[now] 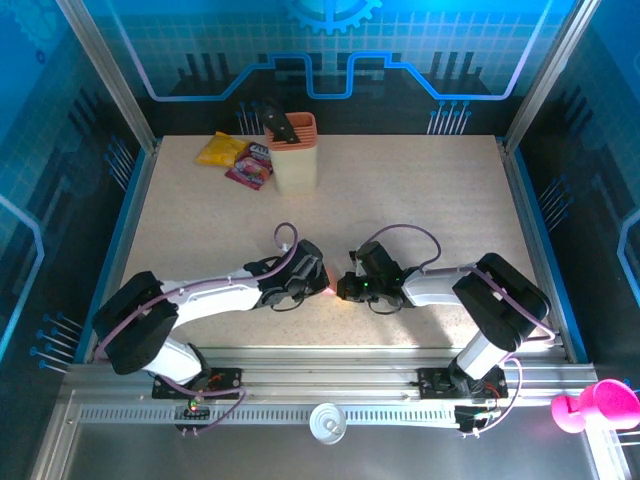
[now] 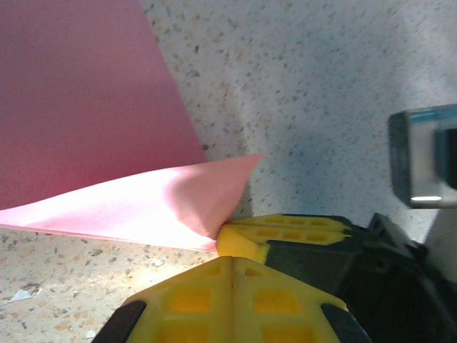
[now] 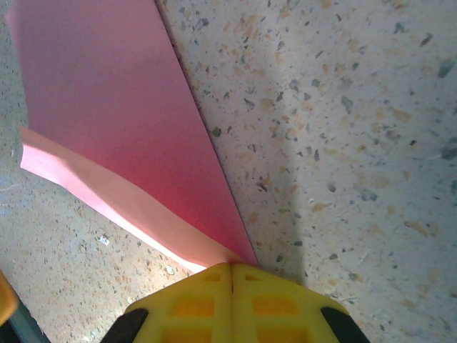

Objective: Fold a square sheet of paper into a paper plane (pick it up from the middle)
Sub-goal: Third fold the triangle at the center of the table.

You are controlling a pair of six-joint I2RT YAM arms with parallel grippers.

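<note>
The pink-red sheet of paper (image 3: 114,107) lies on the speckled bench (image 1: 430,190) in the middle of the near half, right between the two arms where their tips meet. It is no longer a flat square: in the right wrist view it narrows to a sharp point. A lighter strip is folded over along one long edge and stands slightly proud of the surface instead of lying pressed down. So one diagonal fold is started, but the nose end is not formed yet. I see no raised centre crease or spread wings, so I judge the job to be partway done. The nose, the body fold, the wing folds and a firm creasing are left, and the far end of the sheet is out of frame. The right pincer (image 3: 232,270) has its yellow fingers closed tight together right at that point, and it seems to nip the very tip of the paper. The left pincer (image 2: 232,268) is closed too, just beside the lifted flap, with no paper visibly between its fingers. Well apart at the back of the bench stand a beige holder (image 1: 293,152), a yellow packet (image 1: 221,150) and a purple-pink packet (image 1: 250,170), all untouched.
</note>
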